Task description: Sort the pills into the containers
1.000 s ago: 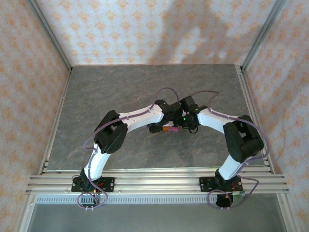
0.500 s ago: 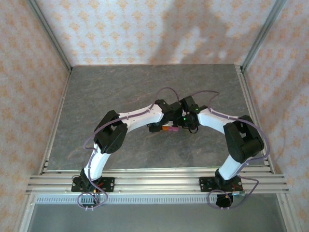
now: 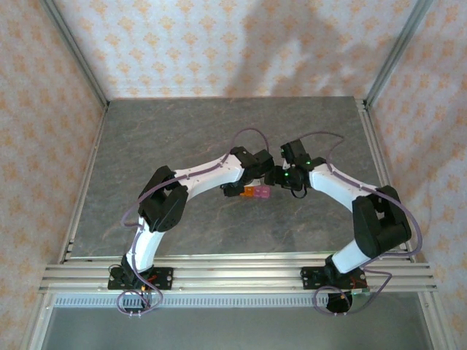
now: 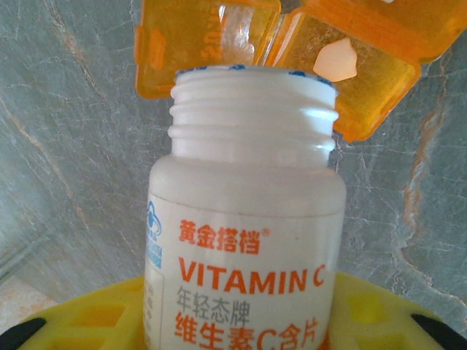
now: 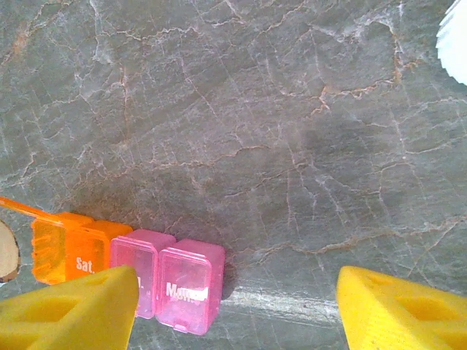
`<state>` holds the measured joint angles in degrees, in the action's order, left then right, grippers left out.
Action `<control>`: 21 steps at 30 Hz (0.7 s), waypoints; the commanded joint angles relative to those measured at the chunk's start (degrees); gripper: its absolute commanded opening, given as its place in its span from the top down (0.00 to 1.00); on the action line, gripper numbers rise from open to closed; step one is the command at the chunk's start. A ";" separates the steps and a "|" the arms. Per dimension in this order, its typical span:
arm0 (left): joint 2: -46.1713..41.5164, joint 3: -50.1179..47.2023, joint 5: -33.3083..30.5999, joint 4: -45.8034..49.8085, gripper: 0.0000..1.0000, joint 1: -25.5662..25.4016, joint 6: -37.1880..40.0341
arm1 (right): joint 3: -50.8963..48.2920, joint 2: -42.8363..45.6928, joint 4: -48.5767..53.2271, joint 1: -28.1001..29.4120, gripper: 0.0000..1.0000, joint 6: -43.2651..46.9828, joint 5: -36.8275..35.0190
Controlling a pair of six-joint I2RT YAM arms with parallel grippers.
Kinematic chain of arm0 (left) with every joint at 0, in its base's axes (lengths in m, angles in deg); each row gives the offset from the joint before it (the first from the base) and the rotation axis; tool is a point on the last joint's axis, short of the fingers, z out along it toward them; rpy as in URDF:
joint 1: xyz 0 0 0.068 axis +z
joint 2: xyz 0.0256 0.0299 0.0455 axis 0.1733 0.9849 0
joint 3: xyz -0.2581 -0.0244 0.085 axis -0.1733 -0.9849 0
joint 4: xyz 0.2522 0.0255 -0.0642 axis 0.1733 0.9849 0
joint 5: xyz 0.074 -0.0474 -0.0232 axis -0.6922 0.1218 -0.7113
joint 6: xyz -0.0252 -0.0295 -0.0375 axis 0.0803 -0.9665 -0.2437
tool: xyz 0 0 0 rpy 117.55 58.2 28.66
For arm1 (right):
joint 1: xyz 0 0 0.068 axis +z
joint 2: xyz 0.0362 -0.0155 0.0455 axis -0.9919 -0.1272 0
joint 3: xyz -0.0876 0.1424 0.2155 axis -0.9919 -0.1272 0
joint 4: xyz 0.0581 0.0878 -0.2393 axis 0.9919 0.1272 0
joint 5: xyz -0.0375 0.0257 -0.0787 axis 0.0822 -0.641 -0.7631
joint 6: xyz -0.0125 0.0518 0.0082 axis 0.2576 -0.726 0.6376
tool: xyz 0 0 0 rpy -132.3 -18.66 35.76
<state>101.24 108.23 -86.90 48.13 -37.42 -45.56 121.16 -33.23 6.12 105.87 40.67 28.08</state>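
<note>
Near side first: the left gripper (image 4: 237, 310) is pinching the vitamin bottle (image 4: 244, 240), with yellow fingers (image 4: 87, 313) on either side of its lower body. The bottle is white with orange "VITAMIN C" print, cap off, and its open threaded mouth points away toward the containers (image 4: 292, 44). In the left wrist view the mouth rim overlaps the orange end of the strip; cannot tell whether it touches or sits just above. The orange cell (image 4: 365, 65) just past the rim is open, with its lid (image 4: 197, 36) flipped out to the left. One pale pill (image 4: 336, 60) lies inside it.

The right gripper (image 5: 237, 310) is spread wide with nothing between the fingers, and bare counter (image 5: 255, 131) lies under the gap. The containers sit just beyond its left finger. The cell marked "Sat." is partly hidden by that fingertip; cannot tell if they touch. Two pink cells (image 5: 171, 281) run on from it toward the gap, and both look closed.

From the top camera, the strip lies flat about mid-counter, a little toward the near edge. Its orange end is on the left arm's side and its pink end on the right arm's. The left arm (image 3: 197, 179) reaches in from the near left corner and the right arm (image 3: 343, 189) from the near right. Both wrists meet at the strip.

Farther out, a white ribbed object (image 5: 454, 44) sits on the counter, cut off by the frame in the right wrist view; cannot tell what it is.
</note>
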 commanded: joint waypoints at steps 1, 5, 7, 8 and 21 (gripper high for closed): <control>-1.47 0.54 -1.04 1.78 1.00 0.28 1.10 | -1.56 1.34 1.57 -0.19 0.28 -0.79 0.54; -0.69 1.04 -1.42 2.33 1.00 0.27 1.22 | -2.30 0.38 1.04 -0.22 0.28 -0.72 2.07; -0.44 1.23 -1.52 2.42 1.00 0.22 1.18 | -2.34 -0.52 0.93 -0.24 0.28 -0.58 2.66; -0.41 1.32 -1.37 2.50 1.00 0.13 1.18 | -2.34 -0.92 0.78 -0.24 0.28 -0.57 2.91; 0.46 2.14 -1.37 2.95 1.00 -0.30 1.36 | -2.65 -5.52 -0.72 -0.24 0.28 -1.02 3.37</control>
<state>101.24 108.36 -86.90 48.89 -37.37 -45.51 119.23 -38.02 6.03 105.87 40.25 31.73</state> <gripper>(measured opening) 0.424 0.716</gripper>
